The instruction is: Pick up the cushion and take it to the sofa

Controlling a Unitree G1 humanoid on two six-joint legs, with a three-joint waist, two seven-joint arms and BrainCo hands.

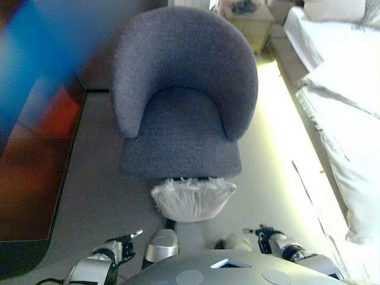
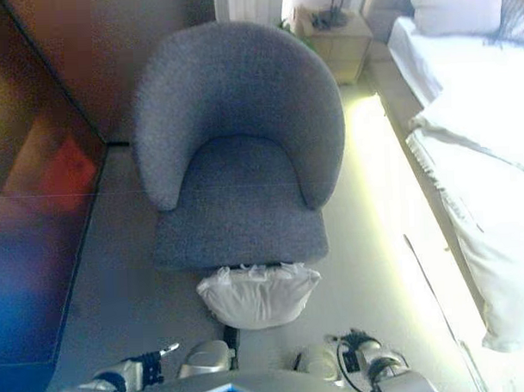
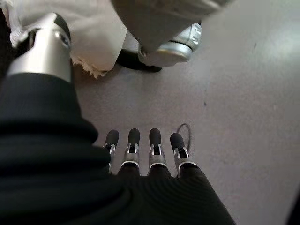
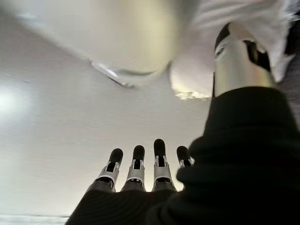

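Observation:
A white cushion (image 1: 191, 199) with a frilled edge lies on the floor against the front of a grey tub armchair (image 1: 181, 95). It also shows in the right eye view (image 2: 258, 293) and in the left wrist view (image 3: 96, 33). My left hand (image 1: 122, 244) hangs low at the lower left, fingers straight and empty, apart from the cushion. My right hand (image 1: 270, 238) hangs low at the lower right, fingers straight and empty (image 4: 140, 168).
A bed with white bedding (image 1: 347, 107) runs along the right side. A small bedside table (image 1: 248, 21) stands behind the chair. A dark glossy panel (image 1: 32, 154) lines the left. Grey floor (image 1: 101, 196) lies around the chair.

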